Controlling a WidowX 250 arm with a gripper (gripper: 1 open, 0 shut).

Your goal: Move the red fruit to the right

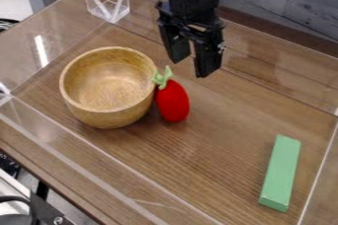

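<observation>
The red fruit [172,101], small and matte with a green leafy top, lies on the wooden table right against the right side of the wooden bowl [107,87]. My gripper [191,58] hangs just above and slightly behind the fruit, pointing down. Its two black fingers stand apart, open, with nothing between them. The fingertips are a little above the fruit and do not touch it.
A green block [280,173] lies at the front right. A clear plastic wall [79,175] rims the wooden table, with a clear bracket [107,5] at the back left. Bare wood lies between the fruit and the green block.
</observation>
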